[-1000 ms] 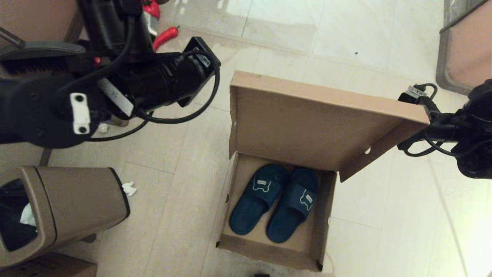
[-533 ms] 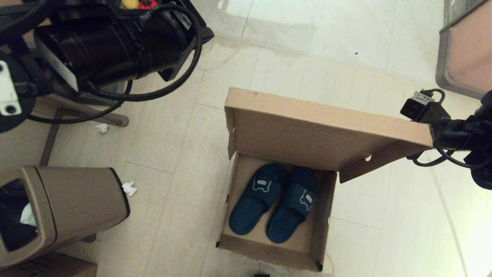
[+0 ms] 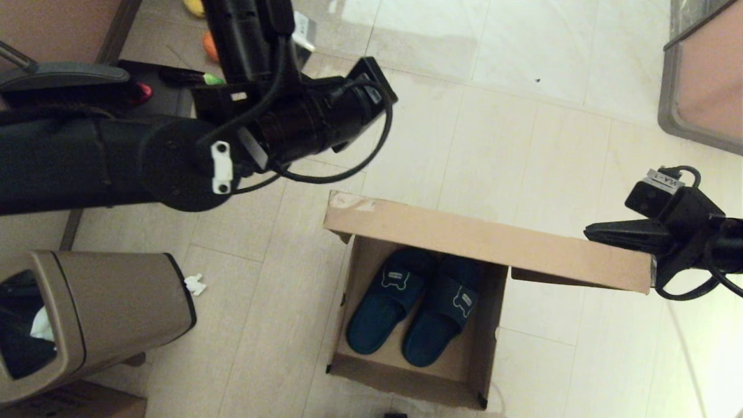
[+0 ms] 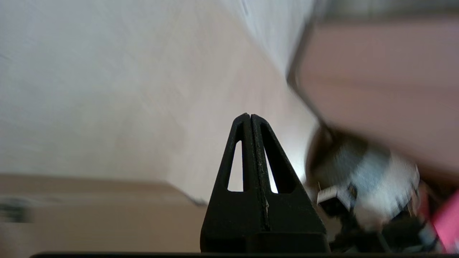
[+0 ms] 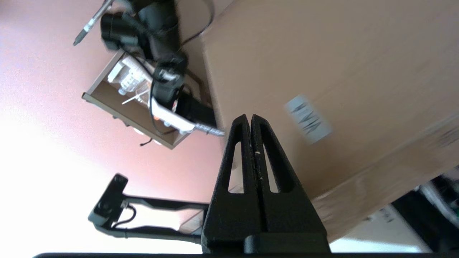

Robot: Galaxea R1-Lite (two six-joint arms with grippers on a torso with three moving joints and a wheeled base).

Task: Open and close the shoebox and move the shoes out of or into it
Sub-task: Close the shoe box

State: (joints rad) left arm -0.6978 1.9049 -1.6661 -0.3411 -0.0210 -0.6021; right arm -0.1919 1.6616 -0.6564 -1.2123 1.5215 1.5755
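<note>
Right tool (image 3: 589,232) level, pressed together, at shoebox (image 3: 487,249) lid

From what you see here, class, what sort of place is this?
Probably an indoor room at home: a pale tiled floor, a shoebox of slippers on it, and a bin nearby.

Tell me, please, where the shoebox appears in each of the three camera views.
Head view: shoebox in the lower middle, lid half lowered above the shoes.
Left wrist view: shoebox, blurred, in the lower left corner.
Right wrist view: its lid fills the upper right.
Shared landmark: the lid's brown cardboard.
</note>
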